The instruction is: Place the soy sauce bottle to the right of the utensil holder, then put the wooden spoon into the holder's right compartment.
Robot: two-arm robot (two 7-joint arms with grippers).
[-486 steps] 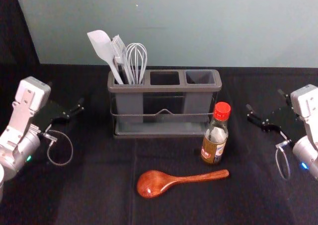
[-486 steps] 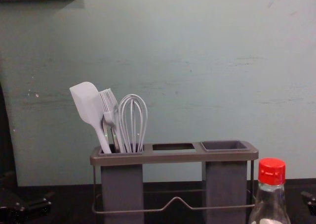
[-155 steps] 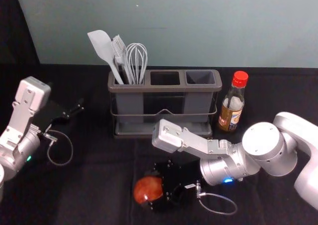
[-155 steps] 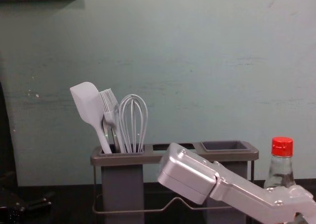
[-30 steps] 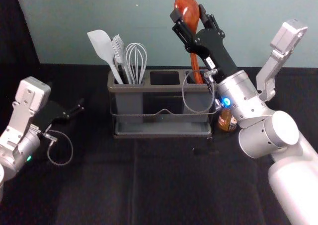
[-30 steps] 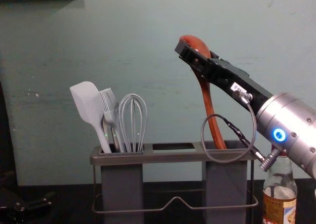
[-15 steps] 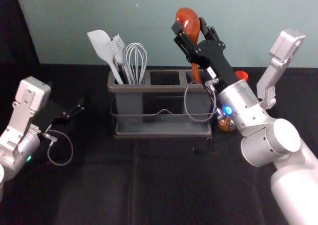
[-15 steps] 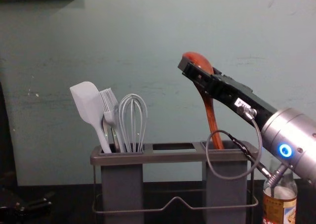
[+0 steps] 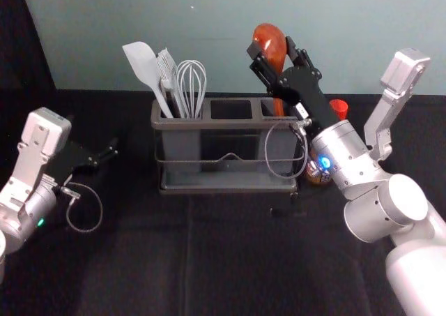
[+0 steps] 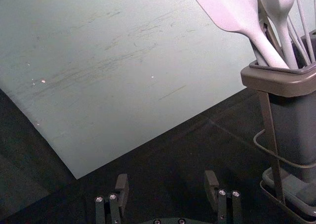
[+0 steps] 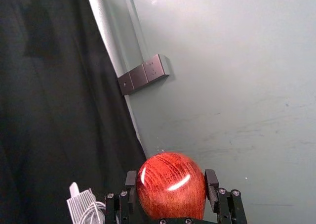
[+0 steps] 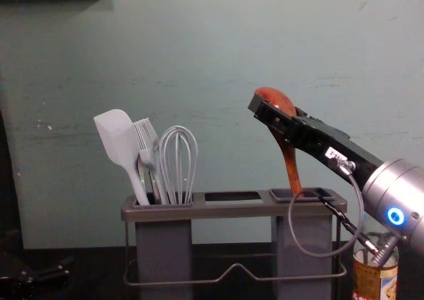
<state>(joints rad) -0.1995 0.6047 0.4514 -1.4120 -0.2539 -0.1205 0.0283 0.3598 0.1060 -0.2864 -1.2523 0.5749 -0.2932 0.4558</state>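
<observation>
My right gripper [image 9: 272, 49] is opening around the wooden spoon [image 9: 268, 34] above the right compartment of the utensil holder [image 9: 230, 124]. In the right wrist view, the spoon's round bowl [image 11: 171, 187] sits between the fingertips of my right gripper [image 11: 171, 184]. The chest view has the spoon [image 12: 289, 162] bowl-up and slightly tilted, its handle's lower end inside the right compartment [image 12: 303, 247]. To the holder's right stands the soy sauce bottle [image 12: 375, 278], partly hidden by my right arm. My left gripper [image 9: 111, 152] stays parked at the left; its wrist view shows this gripper [image 10: 166, 184] open.
A white spatula [image 9: 144, 66], a brush [image 9: 167, 68] and a whisk [image 9: 191, 82] stand in the holder's left compartment. Behind the holder is a pale wall [image 12: 265, 48]. The dark cloth [image 9: 230, 260] extends in front of it.
Since a second ago, my right gripper has come down and slightly to the right with the spoon, whose handle sits deeper in the right compartment. The left arm is unmoved.
</observation>
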